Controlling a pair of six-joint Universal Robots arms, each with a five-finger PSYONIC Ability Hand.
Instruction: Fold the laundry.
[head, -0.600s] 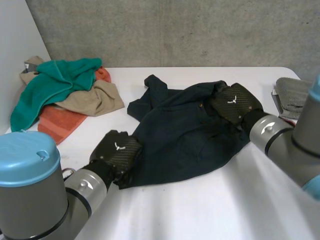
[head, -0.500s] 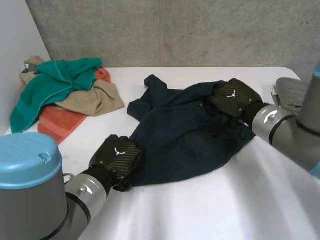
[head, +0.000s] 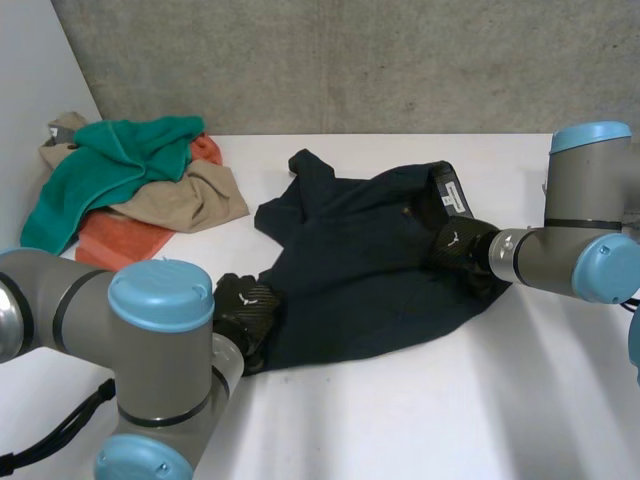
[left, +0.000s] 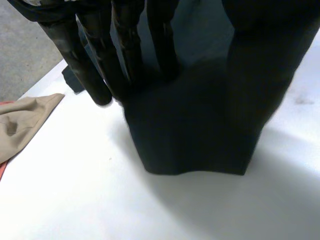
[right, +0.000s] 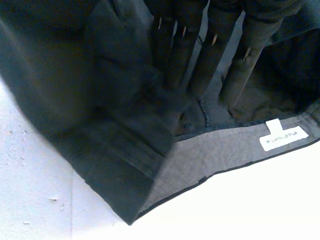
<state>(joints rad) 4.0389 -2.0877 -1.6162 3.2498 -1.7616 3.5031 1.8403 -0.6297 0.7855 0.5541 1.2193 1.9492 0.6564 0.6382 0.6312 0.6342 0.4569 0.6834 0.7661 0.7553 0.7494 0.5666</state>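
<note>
At mid-table we note the dark trousers (head: 370, 280) spread on the white table (head: 450, 420). We see the left hand (head: 245, 308) at the near leg hem, straight fingers (left: 95, 70) and thumb pinching the cloth. We find the right hand (head: 455, 245) at the waistband beside the white label (right: 284, 139), its fingers (right: 202, 65) straight, pressing the cloth and gripping nothing. A laundry heap (head: 130, 190) of green, tan and orange lies well apart, far left.
</note>
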